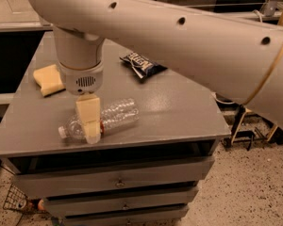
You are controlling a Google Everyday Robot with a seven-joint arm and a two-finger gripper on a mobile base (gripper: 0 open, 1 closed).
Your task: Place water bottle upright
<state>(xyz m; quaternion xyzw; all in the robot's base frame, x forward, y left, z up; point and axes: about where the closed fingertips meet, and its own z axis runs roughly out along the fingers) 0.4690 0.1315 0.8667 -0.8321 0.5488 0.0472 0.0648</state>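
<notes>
The water bottle point(114, 116) lies on its side near the front edge of the grey table point(179, 107). It is clear and ribbed, and its white cap point(62, 132) points to the left. My gripper point(91, 130) hangs straight down from the big white arm and sits over the bottle's upper part near the neck. It hides the label band. The bottle's base end sticks out to the right of the gripper.
A yellow sponge point(48, 79) lies at the table's left side. A dark blue snack bag point(141, 64) lies at the back middle. Drawers point(118, 182) are below the tabletop. Furniture legs point(243, 126) stand on the floor to the right.
</notes>
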